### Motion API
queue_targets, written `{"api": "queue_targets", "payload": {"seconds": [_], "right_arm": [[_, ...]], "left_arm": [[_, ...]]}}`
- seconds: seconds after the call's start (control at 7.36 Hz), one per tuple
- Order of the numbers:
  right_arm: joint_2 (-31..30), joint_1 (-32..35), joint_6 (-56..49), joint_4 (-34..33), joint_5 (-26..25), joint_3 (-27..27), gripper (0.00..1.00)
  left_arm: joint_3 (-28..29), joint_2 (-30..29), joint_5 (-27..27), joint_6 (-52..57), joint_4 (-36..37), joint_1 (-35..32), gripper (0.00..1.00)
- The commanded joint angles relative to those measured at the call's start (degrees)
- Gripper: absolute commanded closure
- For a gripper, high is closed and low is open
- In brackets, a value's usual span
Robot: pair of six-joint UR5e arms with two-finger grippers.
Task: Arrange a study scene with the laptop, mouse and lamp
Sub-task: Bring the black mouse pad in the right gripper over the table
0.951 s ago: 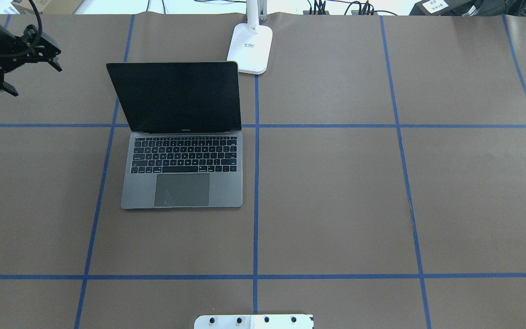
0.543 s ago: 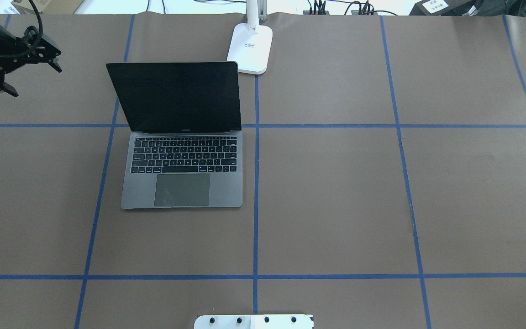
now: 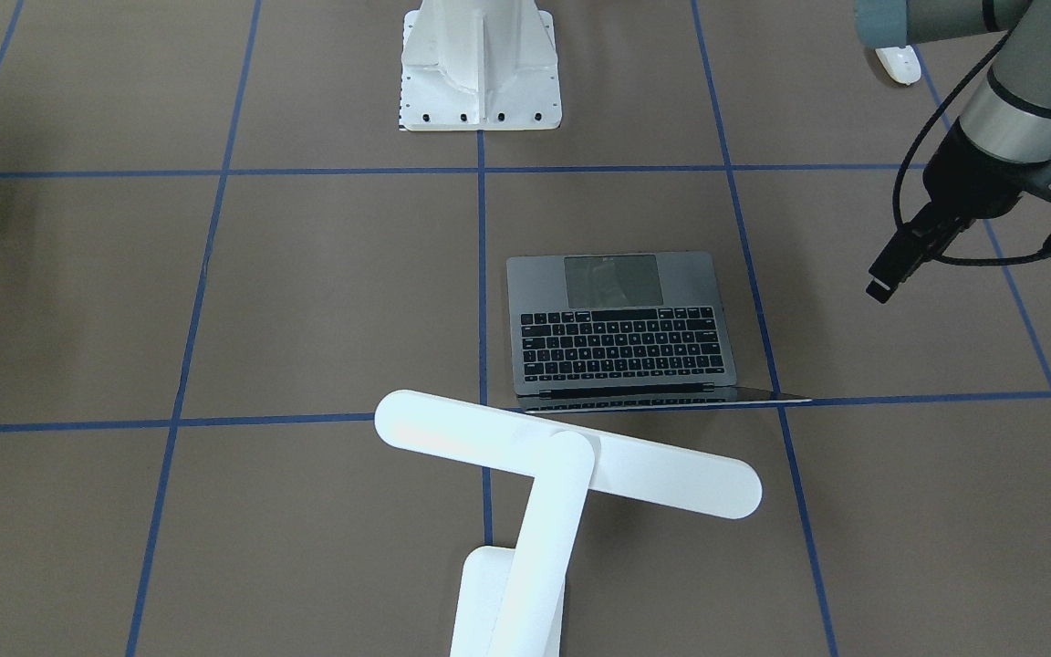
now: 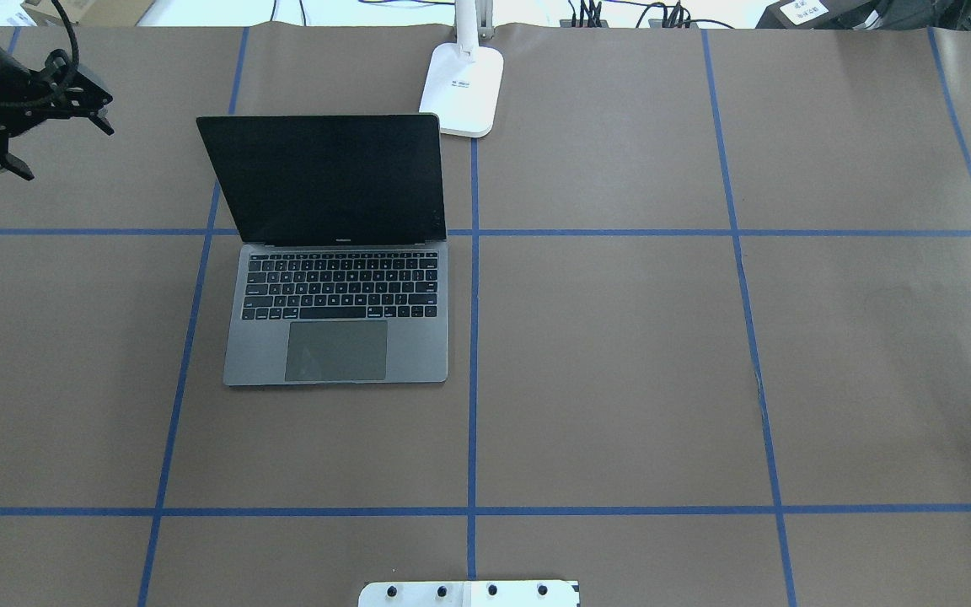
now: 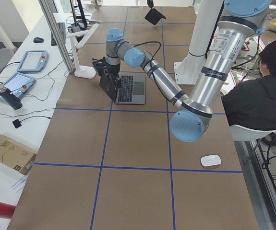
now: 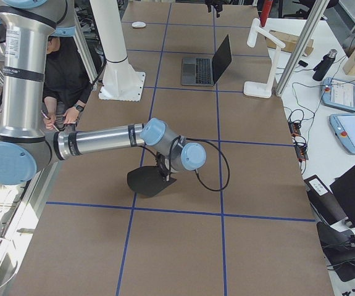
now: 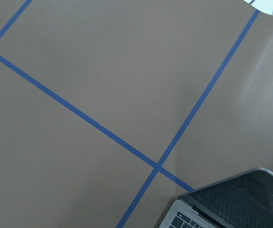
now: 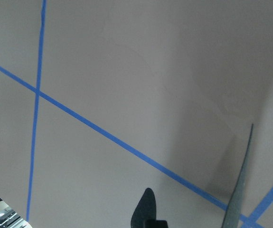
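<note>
While the left gripper (image 4: 70,152) hangs above the table's far left corner with its fingers spread wide and nothing between them, the right gripper (image 6: 165,174) is clamped on the edge of a black mat (image 6: 147,183), which it holds tilted over the right end of the table (image 4: 620,354). The right wrist view shows only one dark finger (image 8: 146,211) and the mat's thin edge.

Near the left gripper, toward the middle, the laptop (image 4: 338,312) lies open on the brown cover, screen dark and leaning back, keyboard toward the robot. The lamp (image 3: 567,453) stands on its flat base just beside the screen's far right corner, at the table's far edge. The mouse (image 5: 210,160) sits well apart from both, at the left end on the robot's side, to the left of the white bolted pedestal (image 3: 480,68).
</note>
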Motion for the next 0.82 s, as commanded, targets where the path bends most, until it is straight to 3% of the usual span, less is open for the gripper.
{"api": "queue_targets", "payload": {"seconds": [0.0,0.54,0.68], "right_arm": [[8.09,-1.92,10.04,-1.04,1.31,0.46,1.00],[23.29,-15.61,38.52,0.27,3.96,3.02,1.00],[24.72,-18.87,45.71,5.25,3.43,2.49,1.00]], "left_arm": [[0.11,0.00,0.00,0.36,-0.04,0.00,0.01],[1.60,1.66,0.00,7.71,-0.30,-0.53,0.01],[1.61,3.67,0.00,11.92,-0.48,-0.62,0.01]]}}
